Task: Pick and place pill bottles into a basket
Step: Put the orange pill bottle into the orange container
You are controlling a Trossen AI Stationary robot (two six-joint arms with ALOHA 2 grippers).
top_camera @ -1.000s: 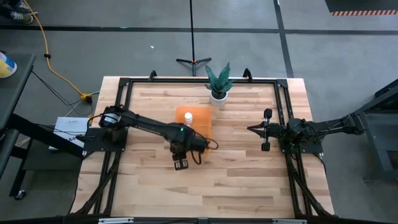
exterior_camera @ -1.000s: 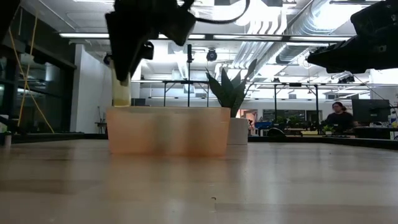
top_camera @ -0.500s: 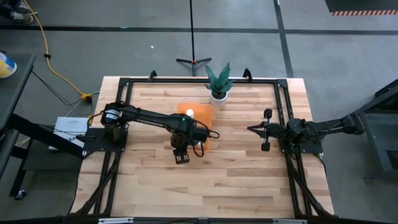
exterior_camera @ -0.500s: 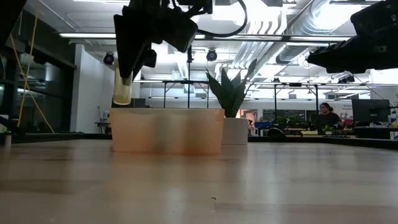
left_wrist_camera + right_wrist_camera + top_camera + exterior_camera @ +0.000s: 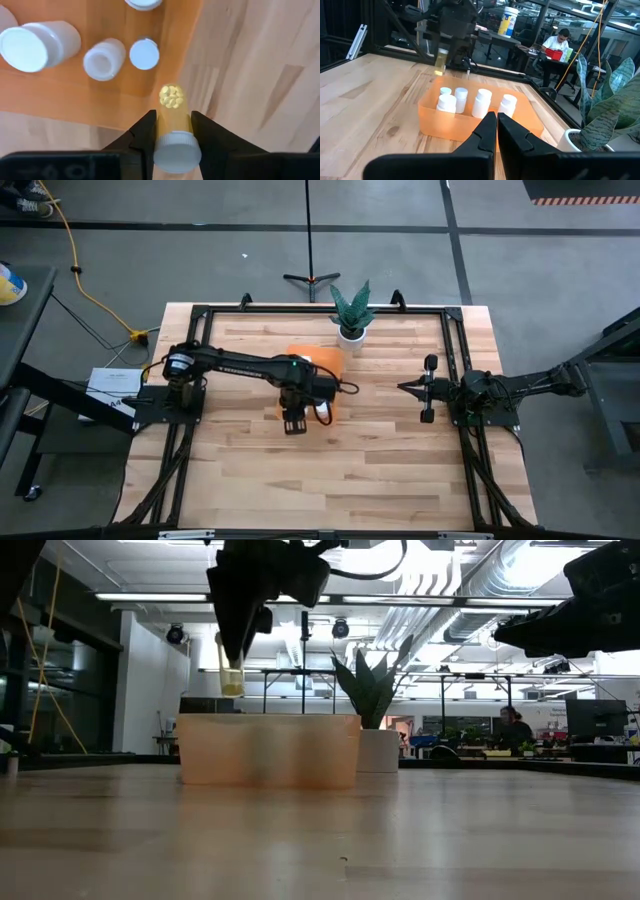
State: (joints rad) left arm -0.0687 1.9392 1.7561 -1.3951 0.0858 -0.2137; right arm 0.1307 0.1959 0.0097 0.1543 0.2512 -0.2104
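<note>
Since one second ago, moved up and toward the plant [image 5: 351,310]: left gripper [image 5: 173,131], now hanging above the near rim of the basket [image 5: 451,128], clear of the bench [image 5: 390,470]. Jaws clenched on a yellowish pill bottle [image 5: 173,131], cap toward the wrist, small yellow pills visible at its far end. Seen in the low view just above the basket wall, bottle held upright and not touching the basket. Inside the basket, four white pill bottles [image 5: 481,102] standing near each other, plus a smaller white cap-like piece beside them. Right gripper [image 5: 496,131] waiting at the far side of the bench from the basket, well apart, jaws closed together and holding nothing. Behind the bench, past the plant, a person [image 5: 514,727] sitting far off in the room.
</note>
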